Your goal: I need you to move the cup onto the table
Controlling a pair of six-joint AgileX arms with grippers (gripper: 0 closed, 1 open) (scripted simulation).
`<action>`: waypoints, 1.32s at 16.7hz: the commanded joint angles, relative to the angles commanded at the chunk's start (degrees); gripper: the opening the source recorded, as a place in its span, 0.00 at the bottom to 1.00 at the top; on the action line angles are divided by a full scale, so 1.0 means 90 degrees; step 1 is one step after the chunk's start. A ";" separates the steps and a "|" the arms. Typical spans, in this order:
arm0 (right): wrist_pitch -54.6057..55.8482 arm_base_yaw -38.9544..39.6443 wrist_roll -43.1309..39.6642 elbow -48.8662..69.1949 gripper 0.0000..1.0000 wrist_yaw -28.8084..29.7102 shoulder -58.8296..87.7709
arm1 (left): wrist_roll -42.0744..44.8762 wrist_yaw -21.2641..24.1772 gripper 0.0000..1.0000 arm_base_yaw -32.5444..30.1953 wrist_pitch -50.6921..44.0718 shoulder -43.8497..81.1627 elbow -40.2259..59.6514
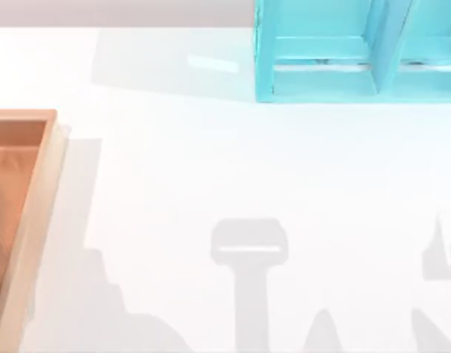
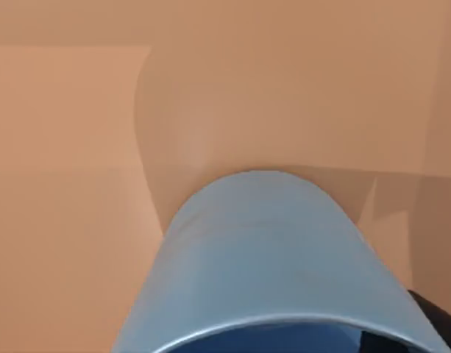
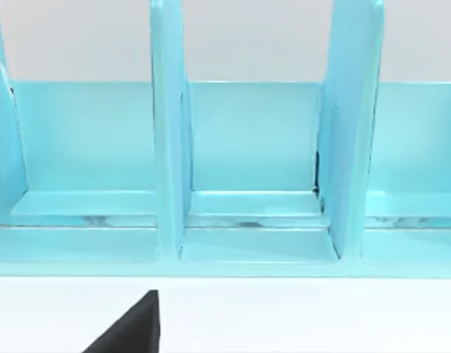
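Note:
The blue cup (image 2: 262, 250) looms close in the left wrist view, its open rim nearest the camera and its base pointing toward the orange-brown tray floor (image 2: 63, 147). A dark part of my left gripper (image 2: 435, 320) shows right beside the cup's wall. The cup throws a shadow on the tray floor beside its base; I cannot tell whether it rests there or hangs just above. The white table (image 1: 225, 176) stretches across the top view. A dark part of my right gripper (image 3: 129, 327) sits low over the table (image 3: 321, 316), facing the shelf.
The wooden tray (image 1: 41, 191) with its raised rim lies at the table's left edge. A turquoise shelf unit (image 1: 321, 73) stands at the back right, with upright dividers (image 3: 170, 147). Arm shadows fall on the table's front part.

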 joint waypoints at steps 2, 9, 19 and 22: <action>0.0000 0.0000 0.0000 0.0000 1.00 0.0000 0.0000 | 0.0000 0.0000 0.00 0.0000 0.0000 0.0000 0.0000; 0.0000 0.0000 0.0000 0.0000 1.00 0.0000 0.0000 | -0.0532 -0.0039 0.00 -0.0025 -0.0127 -0.0053 0.0449; 0.0000 0.0000 0.0000 0.0000 1.00 0.0000 0.0000 | -0.2514 -0.0016 0.00 -0.2374 -0.2474 -0.0810 0.1706; 0.0000 0.0000 0.0000 0.0000 1.00 0.0000 0.0000 | -0.2632 -0.0011 0.00 -0.2622 -0.2709 -0.0963 0.1752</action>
